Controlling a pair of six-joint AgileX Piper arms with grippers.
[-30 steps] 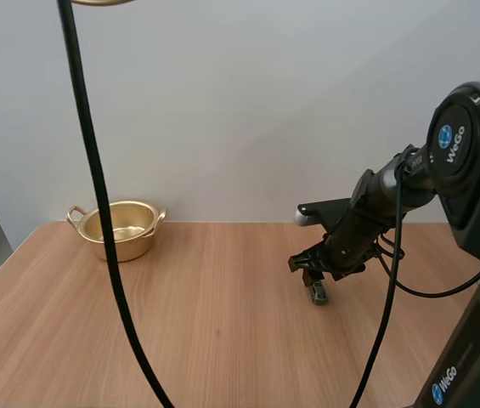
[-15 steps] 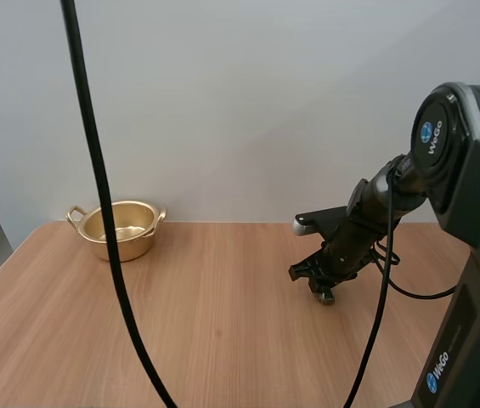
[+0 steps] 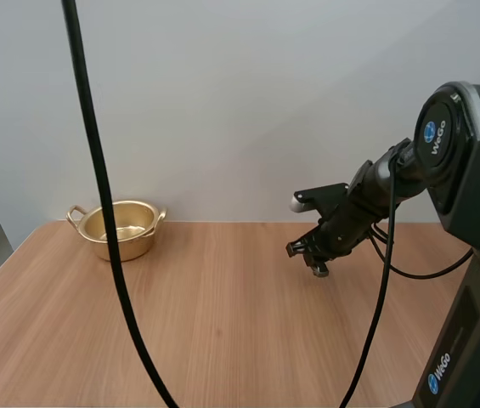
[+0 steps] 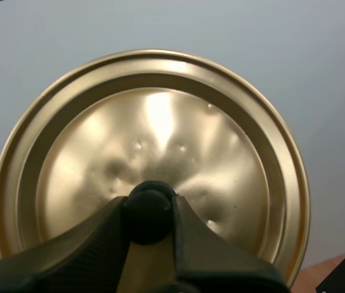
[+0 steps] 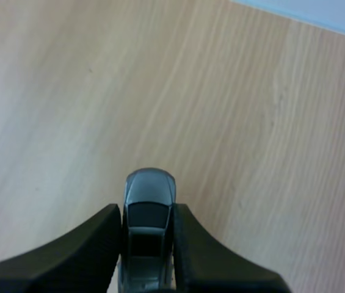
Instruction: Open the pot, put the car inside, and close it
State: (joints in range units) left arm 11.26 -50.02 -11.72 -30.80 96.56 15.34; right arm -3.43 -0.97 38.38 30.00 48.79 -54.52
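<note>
1. Bench (image 3: 223, 323): a wood-grain top running back to a plain pale wall.

2. Right arm (image 3: 465, 161): enters at the right side of the high view and reaches forward and down over the right half of the bench.

3. Pot (image 3: 121, 228): gold-coloured metal with two side handles. It stands upright at the far left of the bench, close to the wall. Its top is open and the lid is off.

4. Lid (image 4: 160, 128): a round gold-coloured disc with a stepped rim and a lightly dented centre. In the left wrist view it is seen face-on against the pale wall, held apart from the pot.

5. Left end effector (image 4: 149, 210): clenched on the lid. The two black fingers stand either side of the lid's black knob (image 4: 149, 198) and pinch it between them.

6. Right end effector (image 3: 312, 255): grasping the car. In the high view it points downward over the right half of the bench, well apart from the pot. In the right wrist view (image 5: 148, 223) the ribbed inner faces of the fingers press on both flanks of the car.

7. Car (image 5: 149, 195): a small grey toy with a dark windscreen. It sits lengthwise between the right fingertips, its nose projecting past them over the wood. In the high view it shows as a small grey part (image 3: 318, 270) under the fingers. Whether it touches the bench cannot be determined.
</note>
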